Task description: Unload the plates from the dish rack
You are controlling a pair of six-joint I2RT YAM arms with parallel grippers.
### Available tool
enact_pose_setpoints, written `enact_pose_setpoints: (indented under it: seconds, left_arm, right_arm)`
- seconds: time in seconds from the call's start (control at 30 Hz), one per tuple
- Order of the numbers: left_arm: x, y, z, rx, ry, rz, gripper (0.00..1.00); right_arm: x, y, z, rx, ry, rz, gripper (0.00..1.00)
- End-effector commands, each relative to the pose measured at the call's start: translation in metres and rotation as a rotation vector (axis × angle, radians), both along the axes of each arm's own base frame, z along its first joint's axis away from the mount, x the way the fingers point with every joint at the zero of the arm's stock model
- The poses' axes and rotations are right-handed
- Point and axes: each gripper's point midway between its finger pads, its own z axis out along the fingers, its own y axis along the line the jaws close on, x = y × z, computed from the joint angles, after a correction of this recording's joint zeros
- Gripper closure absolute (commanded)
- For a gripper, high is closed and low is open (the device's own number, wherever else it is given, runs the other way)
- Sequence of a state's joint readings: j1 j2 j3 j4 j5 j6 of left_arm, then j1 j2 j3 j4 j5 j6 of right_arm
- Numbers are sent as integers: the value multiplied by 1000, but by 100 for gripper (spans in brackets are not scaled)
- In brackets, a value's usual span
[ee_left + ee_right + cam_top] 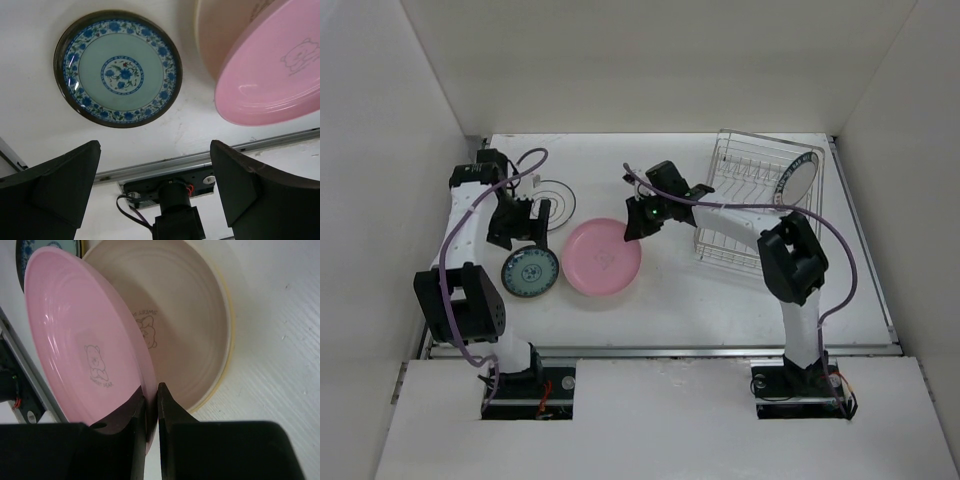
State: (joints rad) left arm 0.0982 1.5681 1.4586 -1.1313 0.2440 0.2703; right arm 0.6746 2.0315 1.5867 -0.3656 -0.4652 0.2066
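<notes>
My right gripper (634, 228) (151, 402) is shut on the near rim of the pink plate (603, 257) (80, 340) and holds it tilted over the cream-yellow plate (195, 315), which lies flat on the table under it. Both show in the left wrist view: pink (270, 70), cream (212, 30). The small teal patterned plate (529, 272) (118, 69) lies flat to the left. My left gripper (526, 226) (155, 185) is open and empty above it. The white plate with a dark patterned rim (801, 177) stands in the wire dish rack (745, 215) at the back right.
A white round plate with thin dark rings (555, 198) lies behind the left gripper. White walls enclose the table on the left, back and right. A metal rail (720, 350) runs along the table's front edge.
</notes>
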Motion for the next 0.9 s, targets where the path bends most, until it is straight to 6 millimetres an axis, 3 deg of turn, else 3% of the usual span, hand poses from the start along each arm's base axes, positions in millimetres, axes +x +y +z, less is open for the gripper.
enact_pose_setpoints:
  seconds: [0.0, 0.1, 0.37, 0.5, 0.57, 0.67, 0.8, 0.87]
  left_arm:
    - [-5, 8, -7, 62, 15, 10, 11]
    - [-3, 5, -18, 73, 35, -9, 11]
    - [-5, -7, -32, 71, 90, -54, 11]
    - [-3, -7, -37, 81, 101, -62, 11]
    - [-3, -7, -37, 81, 101, -62, 11]
    - [0, -10, -35, 82, 92, -71, 11]
    - [0, -10, -35, 82, 92, -71, 11]
    - [2, -10, -33, 83, 82, -70, 11]
  right_arm:
    - [19, 26, 37, 158, -97, 43, 100]
    - [29, 26, 19, 116, -85, 12, 100]
    - [45, 16, 9, 43, -126, -65, 93]
    - [44, 14, -7, 24, -72, -52, 93]
    - [44, 13, -5, 40, -59, -41, 100]
    - [32, 21, 16, 137, -39, 35, 100]
    - [32, 13, 33, 168, -41, 19, 100]
    - [35, 7, 29, 162, -33, 8, 100]
